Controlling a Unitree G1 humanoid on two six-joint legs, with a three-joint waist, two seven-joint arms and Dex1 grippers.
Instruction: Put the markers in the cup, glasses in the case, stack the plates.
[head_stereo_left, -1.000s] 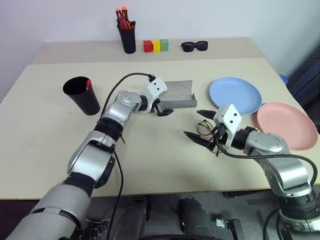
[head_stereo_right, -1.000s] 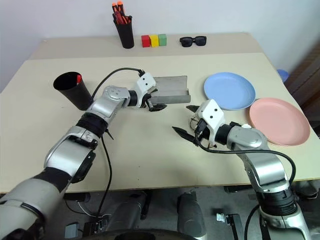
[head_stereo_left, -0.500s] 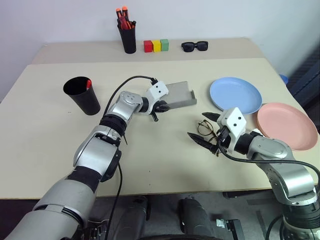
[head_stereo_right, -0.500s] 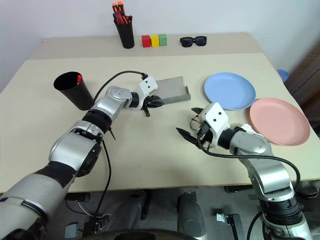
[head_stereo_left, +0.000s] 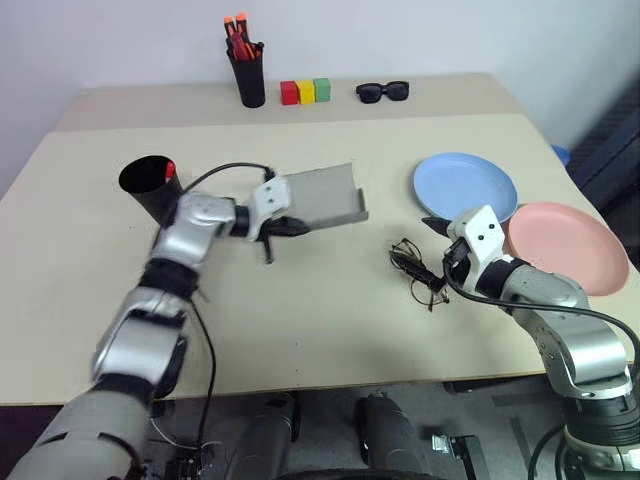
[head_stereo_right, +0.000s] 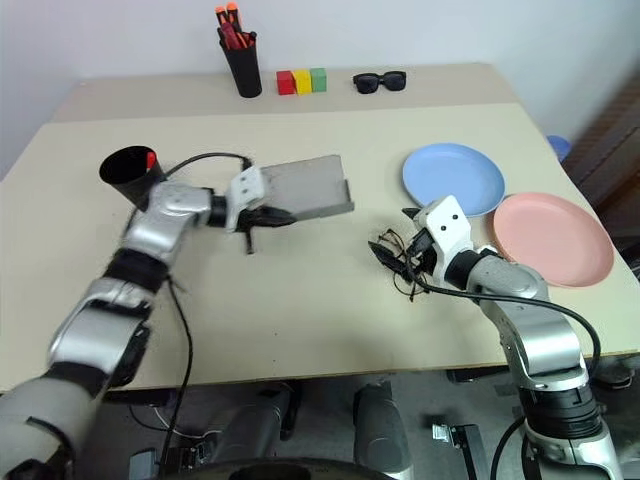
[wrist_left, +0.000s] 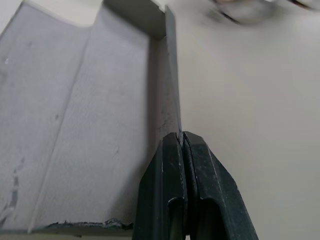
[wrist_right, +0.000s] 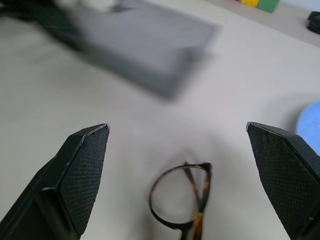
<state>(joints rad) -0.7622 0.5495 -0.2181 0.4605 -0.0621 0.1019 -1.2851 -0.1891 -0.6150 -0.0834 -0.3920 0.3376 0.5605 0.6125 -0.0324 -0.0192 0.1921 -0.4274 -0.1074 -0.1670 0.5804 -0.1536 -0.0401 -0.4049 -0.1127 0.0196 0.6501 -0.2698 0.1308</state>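
cup (head_stereo_left: 150, 186): black, tapered, matte plastic; near the bench's left edge; red tip of one marker (head_stereo_left: 169, 169) showing above the rim; other contents hidden
case (head_stereo_left: 318, 196): grey, felt-like, rectangular, lying open and empty at mid-bench, right of the cup
left end effector (head_stereo_left: 283, 227): clenched on the thin edge of the case wall, fingers pressed together around it in the left wrist view
glasses (head_stereo_left: 414, 268): one pair, thin dark wire frame with round clear lenses, folded on the bare bench toward the right side, between the case and the plates, outside the case
right end effector (wrist_right: 182, 175): released, black fingers (wrist_right: 82, 170) spread wide either side of the glasses, not touching them
plates: two, round, shallow, plastic; blue plate (head_stereo_left: 466, 188) and pink plate (head_stereo_left: 567, 246) side by side near the right edge, rims about touching, not stacked, both empty
pen holder (head_stereo_left: 246, 78): black, narrow, straight, at the far edge; bunch of red and orange-capped pens inside
blocks (head_stereo_left: 305, 91): three small cubes in a row at the far edge, red, yellow, green
sunglasses (head_stereo_left: 382, 92): one chunky black pair, far edge, right of the blocks
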